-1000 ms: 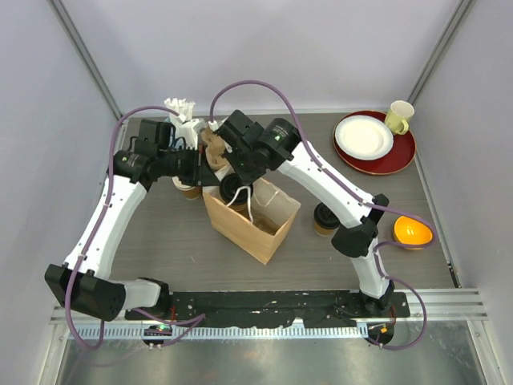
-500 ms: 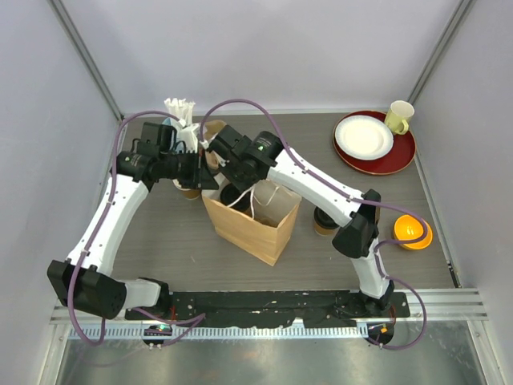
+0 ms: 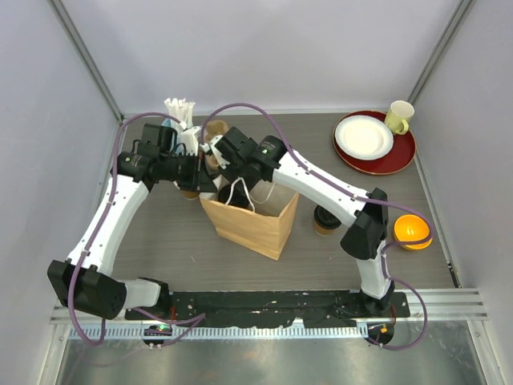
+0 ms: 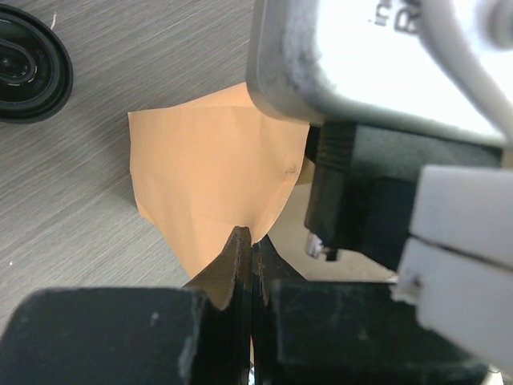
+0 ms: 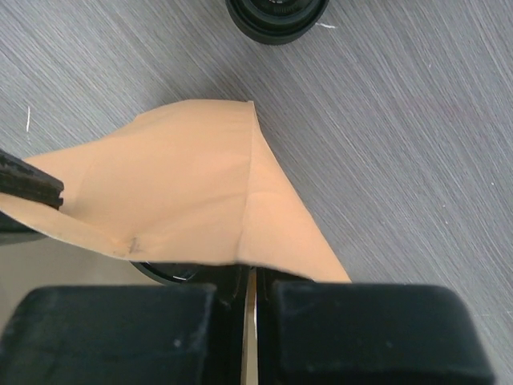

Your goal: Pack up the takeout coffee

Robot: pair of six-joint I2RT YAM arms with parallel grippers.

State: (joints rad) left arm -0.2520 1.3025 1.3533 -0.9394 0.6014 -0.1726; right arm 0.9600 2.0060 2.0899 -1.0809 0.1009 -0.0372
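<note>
A brown paper bag [image 3: 250,223] with white handles stands open mid-table. My left gripper [image 3: 206,181] is shut on its rim at the far left corner; in the left wrist view [image 4: 251,239] the jaws pinch the paper edge. My right gripper [image 3: 228,170] is shut on the same rim close by, seen in the right wrist view [image 5: 251,277]. One black-lidded kraft cup [image 3: 325,219] stands right of the bag. A dark round lid [image 5: 160,273] shows inside the bag. Another brown cup [image 3: 189,192] is partly hidden under my left gripper. Each wrist view shows a black lid [image 4: 24,64] [image 5: 276,16] on the table.
A light-blue cup of white straws [image 3: 180,111] stands at the back left beside a brown item [image 3: 215,130]. A red tray [image 3: 402,156] with a white plate [image 3: 363,136] and yellow mug [image 3: 399,116] is back right. An orange bowl [image 3: 413,231] sits right.
The bag has turned and now sits squarer to the table edge. My right arm has swung left and lower onto the bag's rim. The left gripper has barely moved.
</note>
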